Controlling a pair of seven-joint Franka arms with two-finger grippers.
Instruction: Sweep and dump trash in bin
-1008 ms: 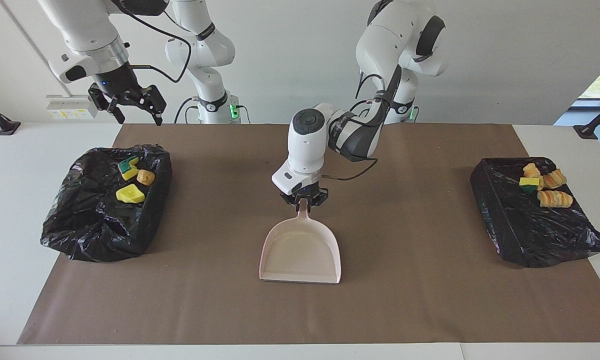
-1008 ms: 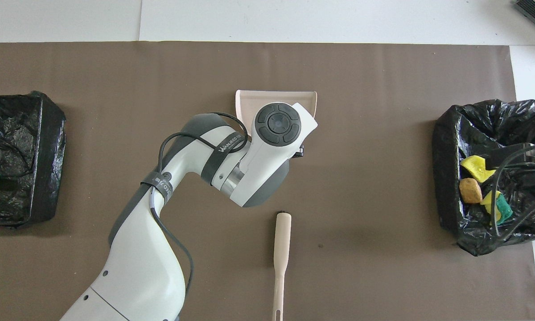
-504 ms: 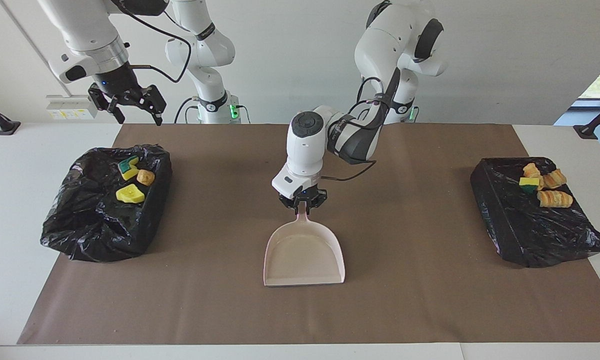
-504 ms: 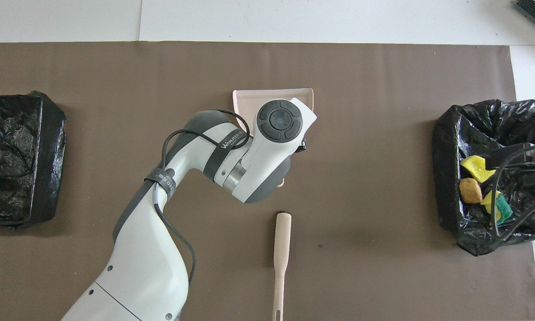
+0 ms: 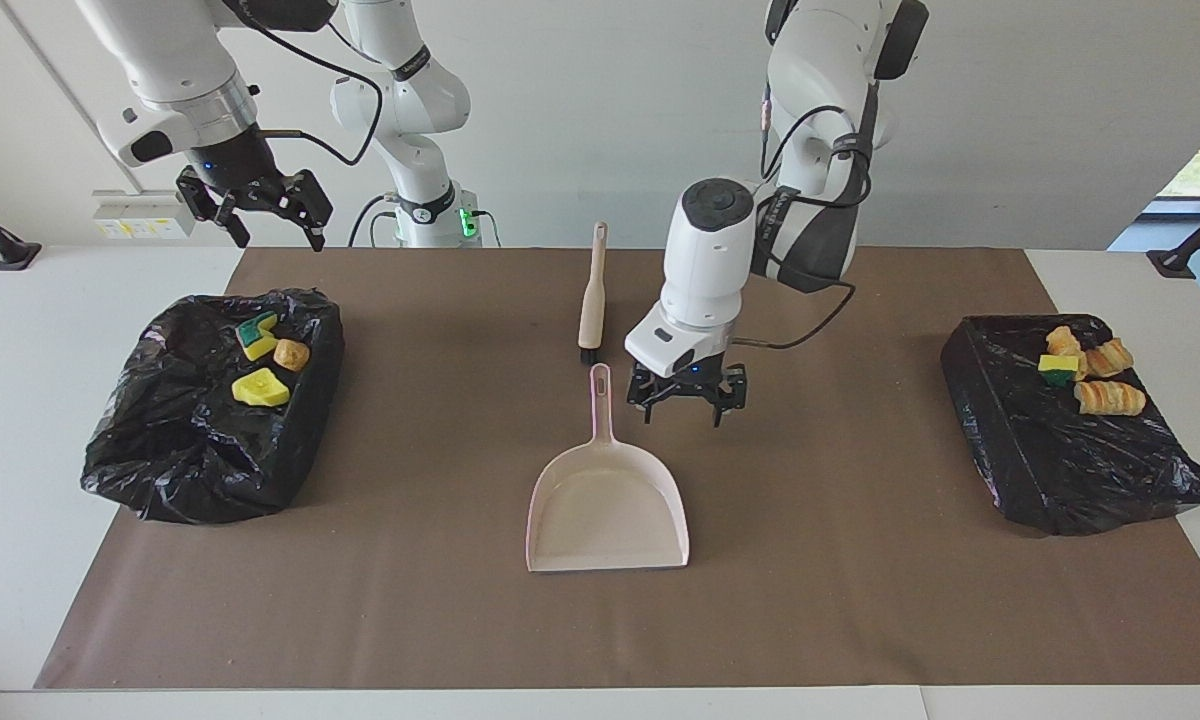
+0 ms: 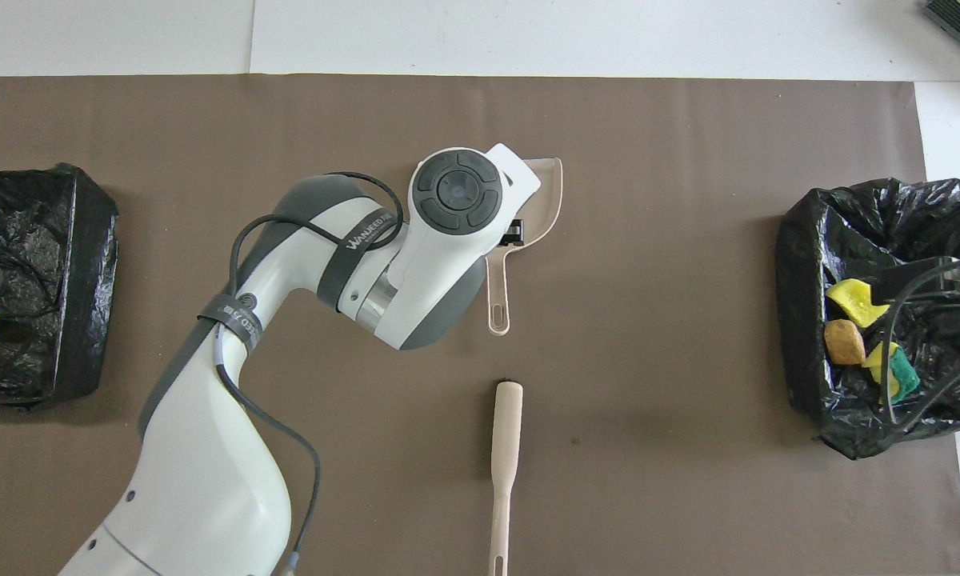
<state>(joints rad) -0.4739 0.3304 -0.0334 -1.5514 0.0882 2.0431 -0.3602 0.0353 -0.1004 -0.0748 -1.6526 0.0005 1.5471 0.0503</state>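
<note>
An empty pink dustpan (image 5: pixel 606 505) lies flat on the brown mat, its handle (image 5: pixel 600 400) pointing toward the robots; it also shows in the overhead view (image 6: pixel 547 200). My left gripper (image 5: pixel 682 412) is open and empty, well above the mat beside the handle, toward the left arm's end. A beige brush (image 5: pixel 592 295) lies nearer to the robots than the dustpan. Three pieces of trash, among them a yellow sponge (image 5: pixel 260 388), lie in the black bin (image 5: pixel 190 450) at the right arm's end. My right gripper (image 5: pixel 278 232) is open high above that bin.
A second black-bagged bin (image 5: pixel 1060 450) at the left arm's end holds tan bread-like lumps (image 5: pixel 1108 397) and a yellow-green sponge scrap (image 5: pixel 1058 368). The brown mat (image 5: pixel 840 600) covers most of the white table.
My left gripper has let go of the dustpan handle, opened, and moved toward the left arm's end. The dustpan now lies free on the mat. The right arm has not moved.
</note>
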